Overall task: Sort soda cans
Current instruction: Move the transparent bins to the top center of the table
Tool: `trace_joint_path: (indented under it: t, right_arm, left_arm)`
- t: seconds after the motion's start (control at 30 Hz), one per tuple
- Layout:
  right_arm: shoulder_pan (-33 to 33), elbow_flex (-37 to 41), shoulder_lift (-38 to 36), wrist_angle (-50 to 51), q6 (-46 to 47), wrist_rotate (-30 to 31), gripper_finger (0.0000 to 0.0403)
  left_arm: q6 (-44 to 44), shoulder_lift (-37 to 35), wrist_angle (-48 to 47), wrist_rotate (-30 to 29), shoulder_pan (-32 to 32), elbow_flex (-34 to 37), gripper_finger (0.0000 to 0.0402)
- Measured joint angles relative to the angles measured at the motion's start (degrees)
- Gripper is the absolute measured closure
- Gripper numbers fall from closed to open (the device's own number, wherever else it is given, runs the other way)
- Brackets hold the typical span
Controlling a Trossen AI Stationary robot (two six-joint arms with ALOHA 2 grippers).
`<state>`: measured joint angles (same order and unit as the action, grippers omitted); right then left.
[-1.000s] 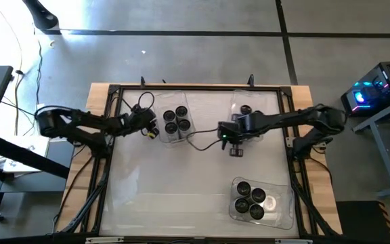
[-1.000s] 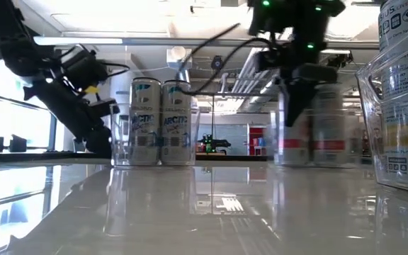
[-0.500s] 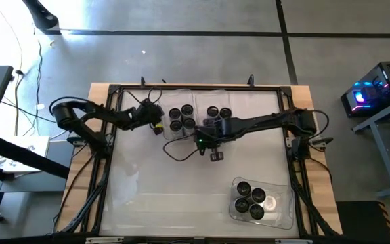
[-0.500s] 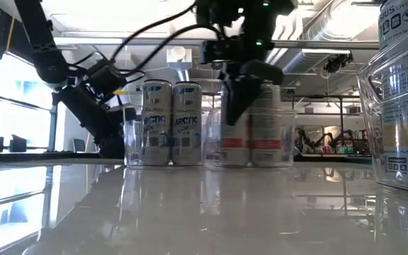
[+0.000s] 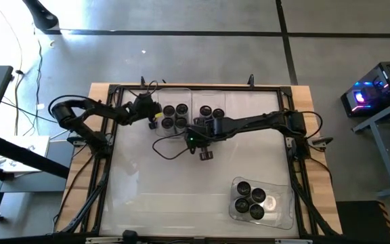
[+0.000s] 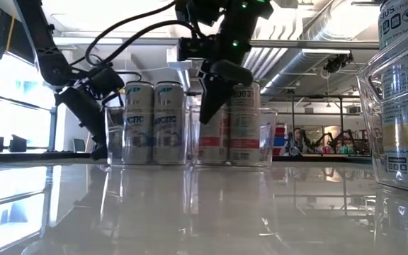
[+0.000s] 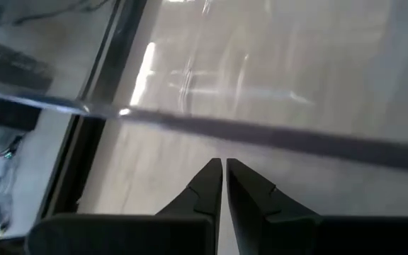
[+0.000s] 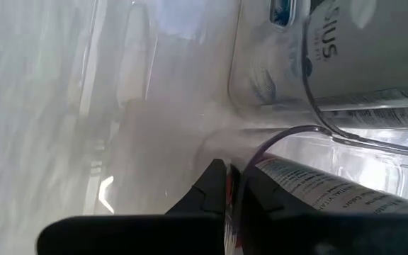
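Observation:
Silvery soda cans with dark tops stand upright in three clear plastic bins. The far-left bin (image 5: 172, 116) (image 6: 147, 124) holds several. The bin beside it (image 5: 212, 112) (image 6: 234, 127) holds several. A third bin (image 5: 286, 203) near the right edge holds several more. My right gripper (image 5: 202, 123) (image 6: 211, 99) (image 8: 231, 177) is shut on the middle bin. My left gripper (image 5: 149, 112) (image 6: 108, 79) (image 7: 223, 164) is shut at the far-left bin's left side, with that bin's clear rim (image 7: 275, 136) just ahead of its tips. My right gripper pinches the middle bin's near wall at a rounded corner (image 8: 241, 164), one finger inside the bin and one outside. It comes from above, pointing down. The bin stands flat on the table with a can (image 8: 331, 191) right beside the inner finger. My left gripper: I cannot tell whether it touches the far-left bin.
The two far bins stand side by side near the table's far edge. A dark frame (image 5: 114, 135) borders the white tabletop. Cables (image 5: 171, 146) trail from the right arm across the table's middle. The third bin (image 6: 402, 106) fills the low view's right side.
My right gripper has moved toward the table's left edge, staying shut on the middle bin. The bin has slid upright along the table until it stands next to the far-left bin. My left gripper has shifted slightly toward the far edge.

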<state>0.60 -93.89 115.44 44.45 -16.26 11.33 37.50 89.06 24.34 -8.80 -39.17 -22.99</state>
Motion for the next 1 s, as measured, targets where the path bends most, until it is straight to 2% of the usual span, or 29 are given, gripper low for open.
trace_joint_path:
  t: [0.13,0.37,0.6,0.9,1.0]
  right_arm:
    - [0.00,0.00,0.00,-0.02,1.02,-0.04,0.0400]
    - [-1.04,-0.20,-0.10,2.61,0.56,0.01,0.0400]
    - [-3.28,-0.20,-0.13,0.29,-2.77,-2.30,0.0400]
    - [-3.28,-0.08,-0.13,-0.32,-4.37,-2.39,0.0400]
    - [-3.26,-0.07,-0.13,-0.31,-4.48,-2.36,0.0388]
  left_arm:
    - [1.19,-0.18,-1.99,-4.06,-0.23,-0.29,0.0387]
    - [2.04,-0.28,-4.72,-4.61,-2.02,-0.30,0.0387]
    - [0.38,-0.11,-4.37,-0.27,-4.12,-0.12,0.0388]
    - [-0.07,-0.09,-4.35,0.33,-4.07,-0.06,0.0388]
    - [-2.06,-0.07,-4.51,0.28,-4.07,-0.04,0.0388]
